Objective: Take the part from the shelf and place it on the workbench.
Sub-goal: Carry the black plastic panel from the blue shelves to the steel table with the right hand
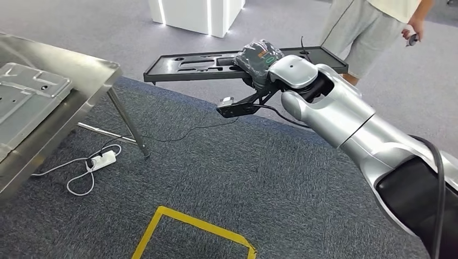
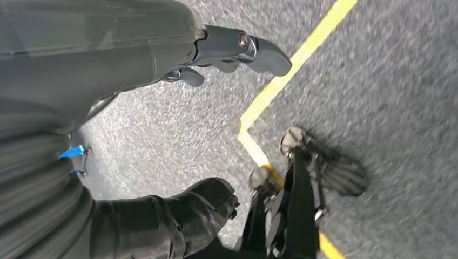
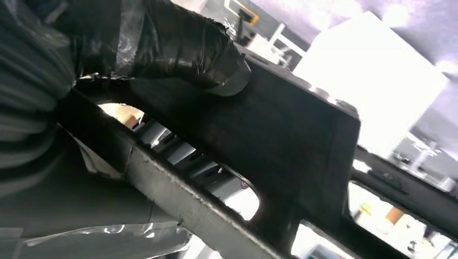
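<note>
- Right hand [image 1: 258, 60], top centre of the head view, grips the long black part [image 1: 205, 63] near its middle; the part is carried flat in the air, not yet on the workbench [image 1: 89, 73] at the left edge.
- Risk: a single grasp on a long panel; it may tilt or slip in a swing.
- Risk: the part's left end could strike the workbench corner.
- Risk: a person [image 1: 367, 32] stands just behind, upper right.
- Left hand [image 2: 227, 51] hangs over the carpet, fingers spread, empty.

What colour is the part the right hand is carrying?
Black, a long flat panel with cut-outs, gripped by the right hand; clearest in the head view.
</note>
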`<state>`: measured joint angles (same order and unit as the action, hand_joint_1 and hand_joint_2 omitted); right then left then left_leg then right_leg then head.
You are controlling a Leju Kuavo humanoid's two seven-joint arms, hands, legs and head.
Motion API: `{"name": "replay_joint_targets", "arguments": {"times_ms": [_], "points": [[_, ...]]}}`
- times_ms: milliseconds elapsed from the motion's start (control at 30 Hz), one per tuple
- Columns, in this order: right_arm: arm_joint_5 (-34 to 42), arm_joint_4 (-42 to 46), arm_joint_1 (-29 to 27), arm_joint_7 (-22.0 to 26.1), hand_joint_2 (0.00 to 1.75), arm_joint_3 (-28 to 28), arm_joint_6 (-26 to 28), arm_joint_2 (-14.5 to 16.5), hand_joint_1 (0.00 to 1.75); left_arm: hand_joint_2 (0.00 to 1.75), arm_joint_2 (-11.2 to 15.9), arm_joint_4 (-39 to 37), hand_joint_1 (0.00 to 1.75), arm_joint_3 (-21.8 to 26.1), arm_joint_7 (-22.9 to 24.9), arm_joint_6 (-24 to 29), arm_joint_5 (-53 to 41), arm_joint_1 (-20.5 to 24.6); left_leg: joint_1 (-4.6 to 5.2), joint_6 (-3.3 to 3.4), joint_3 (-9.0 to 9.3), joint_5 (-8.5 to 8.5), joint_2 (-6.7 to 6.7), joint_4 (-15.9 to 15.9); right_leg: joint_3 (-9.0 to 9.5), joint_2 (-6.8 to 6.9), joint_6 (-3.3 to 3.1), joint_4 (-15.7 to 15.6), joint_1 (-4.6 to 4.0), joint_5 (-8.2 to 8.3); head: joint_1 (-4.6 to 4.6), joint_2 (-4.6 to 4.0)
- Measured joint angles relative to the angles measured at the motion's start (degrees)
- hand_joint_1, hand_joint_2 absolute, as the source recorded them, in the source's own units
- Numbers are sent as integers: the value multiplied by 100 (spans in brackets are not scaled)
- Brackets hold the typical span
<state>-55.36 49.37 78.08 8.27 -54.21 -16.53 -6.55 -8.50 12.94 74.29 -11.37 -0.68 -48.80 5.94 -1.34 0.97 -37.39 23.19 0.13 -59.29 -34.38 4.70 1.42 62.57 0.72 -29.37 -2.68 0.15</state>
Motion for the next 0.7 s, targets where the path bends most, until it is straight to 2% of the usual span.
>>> {"name": "replay_joint_targets", "arguments": {"times_ms": [33,67,100,133,167,200,233,267,300,333,367,400,433,500,533,567,600,633,667,700], "points": [[8,-8,1,-4,175,0,3,-12,175,175,1,0,0,0,-13,-5,4,9,-2,28,-2,-7,-58,4,-142,-201,6,321,13,-181,2,0],[15,-20,-4,-10,175,-1,7,-24,175,175,2,1,0,0,-34,-12,5,17,4,50,-6,-12,-124,4,-330,-342,1,708,13,-360,1,1],[20,-38,-18,-18,175,-1,13,-34,175,175,0,5,0,0,-55,-20,5,21,15,64,-8,-16,-201,4,-510,-408,-7,1060,8,-479,2,1],[18,-62,-35,-26,175,-2,22,-41,175,175,-9,22,0,0,-68,-30,6,22,28,74,-9,-20,-288,3,-630,-441,-25,1266,0,-499,2,1],[7,-89,-50,-33,175,-2,35,-38,175,175,-26,52,0,0,-69,-37,5,21,44,80,-9,-25,-379,2,-653,-464,-55,1261,-9,-408,1,1],[-8,-115,-59,-37,175,-2,50,-33,175,175,-53,91,0,0,-61,-45,5,20,57,84,-8,-32,-469,2,-573,-498,-99,1041,-22,-225,1,1],[-25,-139,-59,-39,175,-2,67,-27,175,175,-87,131,0,0,-52,-51,6,19,67,85,-8,-41,-554,1,-412,-587,-156,658,-38,5,1,1],[-38,-161,-55,-41,175,-2,84,-24,175,175,-126,160,0,0,-49,-58,5,16,72,78,-16,-53,-623,1,-247,-733,-214,283,-46,170,-2,0],[-45,-175,-50,-43,175,-2,97,-22,175,175,-158,176,0,0,-46,-64,5,14,74,69,-23,-63,-670,1,-120,-871,-260,-1,-49,273,-6,-1],[-48,-184,-46,-44,175,-2,104,-22,175,175,-178,183,0,0,-46,-67,5,12,73,61,-31,-70,-696,1,-48,-990,-290,-161,-47,309,-9,-1],[-49,-188,-46,-44,175,-2,109,-22,175,175,-193,184,0,1,-46,-70,5,11,75,54,-39,-74,-705,0,-33,-1051,-300,-195,-41,291,-13,-2],[-49,-189,-46,-43,175,-2,111,-21,175,175,-195,186,0,1,-46,-71,5,12,78,51,-42,-75,-709,-1,-32,-1049,-299,-200,-41,295,-13,-2],[-59,-201,-44,-36,175,-2,128,5,175,175,-207,204,0,2,-35,-83,10,5,71,12,-56,-95,-782,21,-22,-970,-296,-239,-51,315,-10,-1],[-100,-239,-37,-12,175,-2,180,82,175,175,-229,264,0,5,-3,-108,33,3,73,-70,-184,34,-591,-179,45,-698,-303,-397,-47,394,-24,-1],[-126,-264,-33,0,175,-2,208,122,175,175,-239,293,0,7,20,-119,50,2,63,-122,-317,177,-443,-437,79,-528,-311,-473,-46,430,-32,0],[-145,-285,-34,6,175,-2,220,138,175,175,-240,307,0,11,35,-117,62,8,60,-143,-482,376,-218,-807,103,-413,-321,-513,-36,448,-43,-1],[-157,-304,-41,10,175,-2,223,146,175,175,-240,311,0,16,49,-116,69,10,38,-175,-641,528,-129,-1158,103,-319,-326,-513,-38,445,-44,0],[-162,-324,-54,13,175,-2,224,159,175,175,-240,317,0,20,56,-115,72,7,17,-205,-741,599,-85,-1387,102,-231,-322,-510,-37,438,-44,0],[-164,-343,-70,16,175,-2,224,172,175,175,-240,326,0,24,59,-115,73,4,-3,-235,-744,575,-56,-1425,100,-145,-310,-502,-32,428,-44,0],[-164,-358,-83,19,175,-2,224,185,175,175,-240,337,0,26,60,-115,73,1,-20,-261,-636,459,-15,-1253,100,-63,-290,-486,-24,413,-45,1]]}}
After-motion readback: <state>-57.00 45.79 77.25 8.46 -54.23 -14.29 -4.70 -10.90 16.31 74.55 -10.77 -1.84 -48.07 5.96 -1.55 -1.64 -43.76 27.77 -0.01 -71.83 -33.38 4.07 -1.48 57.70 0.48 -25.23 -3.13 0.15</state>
